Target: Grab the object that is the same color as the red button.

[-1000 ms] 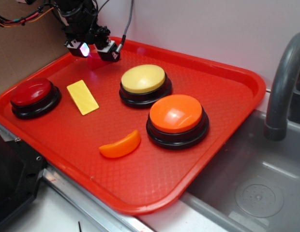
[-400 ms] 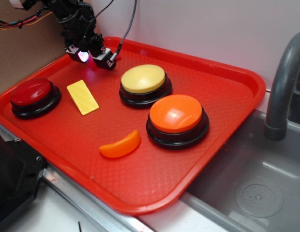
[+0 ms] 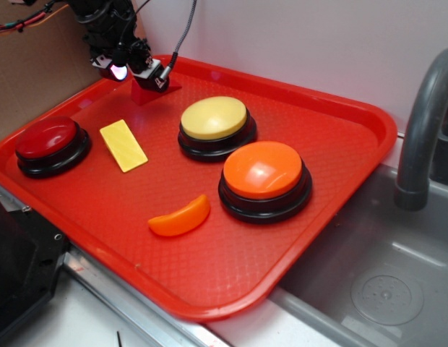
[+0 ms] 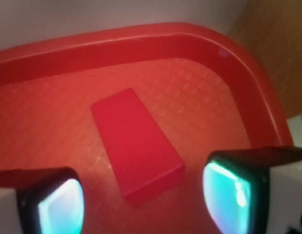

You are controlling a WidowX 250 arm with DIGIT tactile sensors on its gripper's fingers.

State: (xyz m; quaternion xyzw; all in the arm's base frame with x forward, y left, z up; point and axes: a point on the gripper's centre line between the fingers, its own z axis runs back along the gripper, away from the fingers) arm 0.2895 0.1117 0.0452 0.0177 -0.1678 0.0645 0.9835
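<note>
The object, a small dark red wedge block [image 3: 147,93] [image 4: 136,146], lies on the red tray [image 3: 339,144] near its far left corner. My gripper [image 3: 134,74] [image 4: 146,202] hovers just above and behind it, open, with nothing held. In the wrist view the block sits flat on the tray, ahead of and partly between my two lit fingertips [image 4: 58,202], touching neither. The red button [image 3: 47,139], a dark red dome on a black base, stands at the tray's left edge, well apart from my gripper.
Also on the tray are a flat yellow rectangle [image 3: 123,145], a yellow-domed button [image 3: 214,118], an orange-domed button [image 3: 264,170] and an orange crescent [image 3: 180,217]. The raised tray rim [image 4: 141,41] curves close behind the block. A sink [image 3: 383,289] and grey faucet [image 3: 425,123] lie to the right.
My gripper has shifted slightly up and toward the back left, uncovering more of the red block in the exterior view. The block and the other pieces have not moved.
</note>
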